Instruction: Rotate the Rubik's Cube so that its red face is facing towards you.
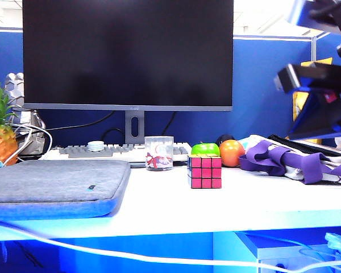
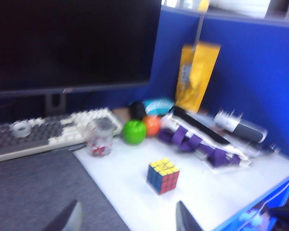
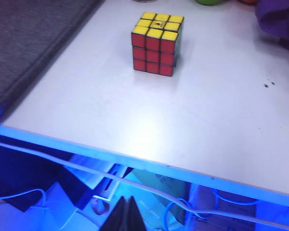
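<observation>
Only wrist views show the Rubik's Cube [image 3: 156, 43] yellow top; left gripper [image 2: 127, 219] spread, right gripper [image 3: 126, 214] pressed together.

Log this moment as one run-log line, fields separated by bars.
small black-framed Rubik's Cube: on white desk, red face toward exterior camera, yellow up | left claw: open, raised, empty | right claw: shut, empty, off desk's front edge

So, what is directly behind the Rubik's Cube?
Behind the Rubik's Cube sit a green apple and an orange fruit; the cube hides the apple's lower part.
</observation>
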Controlling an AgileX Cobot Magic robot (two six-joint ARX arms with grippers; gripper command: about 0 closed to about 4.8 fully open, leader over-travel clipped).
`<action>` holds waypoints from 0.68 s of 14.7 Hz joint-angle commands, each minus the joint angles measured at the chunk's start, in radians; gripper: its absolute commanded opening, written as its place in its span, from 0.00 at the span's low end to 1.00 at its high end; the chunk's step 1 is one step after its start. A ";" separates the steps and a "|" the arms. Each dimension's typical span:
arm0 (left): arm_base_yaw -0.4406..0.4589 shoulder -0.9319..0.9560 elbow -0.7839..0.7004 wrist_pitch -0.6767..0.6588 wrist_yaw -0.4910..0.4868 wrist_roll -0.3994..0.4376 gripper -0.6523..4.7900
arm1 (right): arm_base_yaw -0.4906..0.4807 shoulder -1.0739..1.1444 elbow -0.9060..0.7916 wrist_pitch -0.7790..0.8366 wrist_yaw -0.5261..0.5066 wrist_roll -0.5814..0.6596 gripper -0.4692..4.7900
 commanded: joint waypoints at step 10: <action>0.000 0.008 -0.229 0.101 -0.011 0.001 0.21 | -0.010 0.085 -0.040 0.248 -0.106 -0.082 0.11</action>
